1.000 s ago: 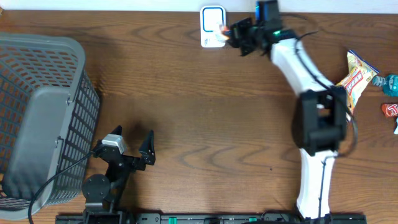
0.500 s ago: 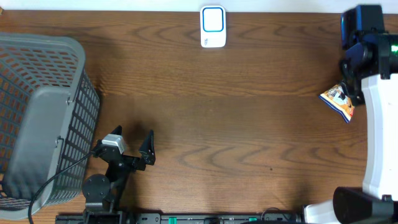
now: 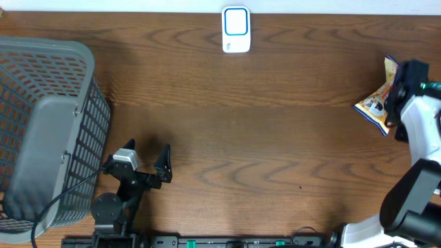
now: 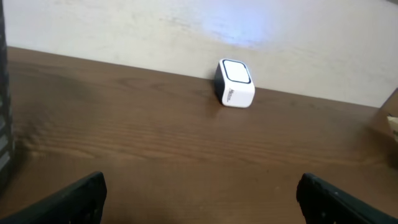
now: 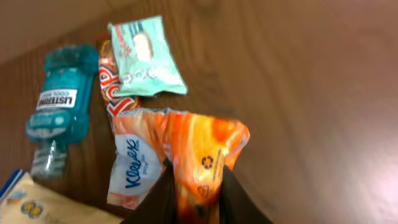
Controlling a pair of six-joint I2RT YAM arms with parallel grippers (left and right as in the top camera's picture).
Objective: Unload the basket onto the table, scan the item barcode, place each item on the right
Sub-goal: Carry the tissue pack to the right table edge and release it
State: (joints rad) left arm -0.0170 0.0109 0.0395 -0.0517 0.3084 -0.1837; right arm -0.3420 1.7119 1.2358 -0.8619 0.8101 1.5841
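Left gripper (image 3: pixel 147 149): jaws seen spread wide, empty.
Right gripper (image 5: pixel 194 182): Kleenex pack (image 5: pixel 186 140) flanked by fingers; grasp cannot be told.

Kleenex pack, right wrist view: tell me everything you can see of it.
The Kleenex pack is a soft, glossy orange plastic wrapper with a white panel bearing the blue logo and small black recycling marks. It looks crumpled, over the wood table, its near edge between the right gripper's fingers. Its far corner meets a red packet.
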